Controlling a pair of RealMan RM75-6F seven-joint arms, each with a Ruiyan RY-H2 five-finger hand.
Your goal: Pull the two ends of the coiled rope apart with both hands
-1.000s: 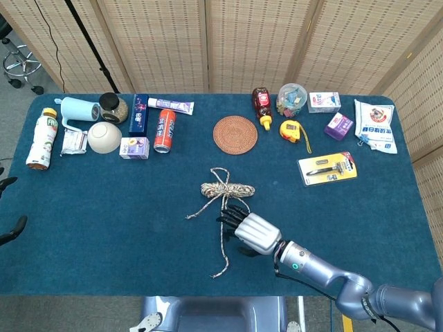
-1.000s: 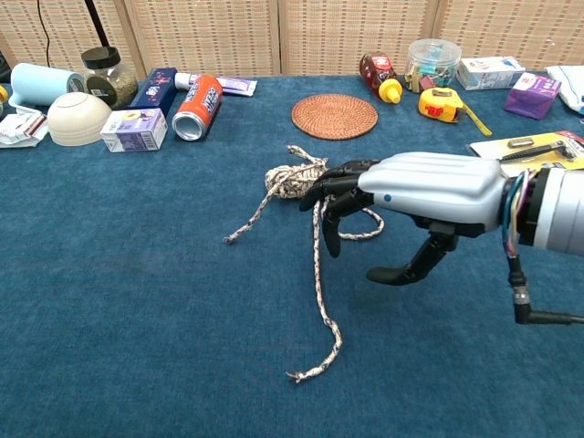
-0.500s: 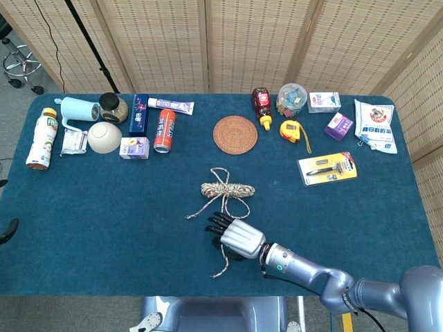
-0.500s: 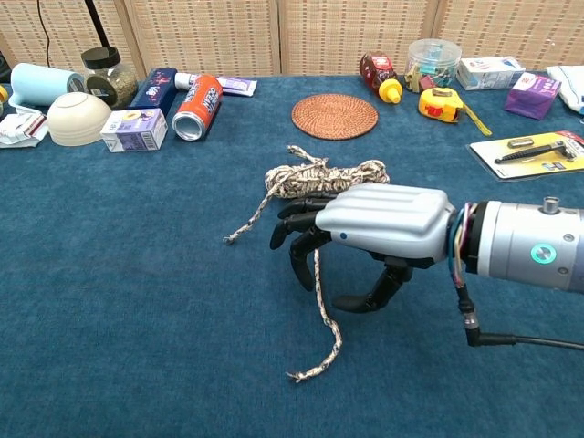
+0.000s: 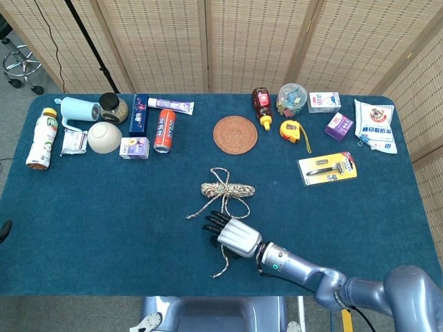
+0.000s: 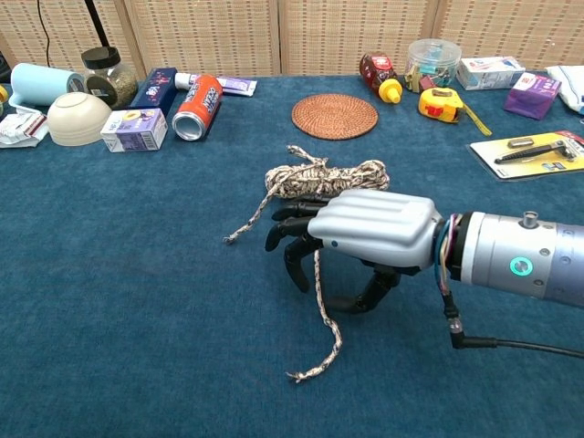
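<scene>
Rope (image 5: 225, 189) is seen near the middle of the blue table (image 5: 104, 207), gathered into a tied bundle with two loose ends trailing toward the robot. One end (image 6: 246, 224) runs off to the left of the bundle; the other end (image 6: 321, 319) leads down under the right hand (image 6: 360, 233) and finishes in a frayed tip nearer the table's front edge. The right hand is held palm down just in front of the bundle, its dark fingers (image 6: 290, 239) curled downward around the longer strand, with the thumb hooked below. Whether the strand is actually pinched cannot be told, since the palm hides the contact in both views. In the head view the same hand (image 5: 235, 235) is shown lying across that strand, between the bundle and the frayed tip. Only a fingertip of the left hand is shown, at the left edge of the head view.

Along the far edge, a round woven mat (image 5: 235, 134), a red can (image 5: 164, 130) lying on its side, a white bowl (image 5: 104, 137) and a yellow tape measure (image 5: 289, 129) are lined up, well apart from the rope.
</scene>
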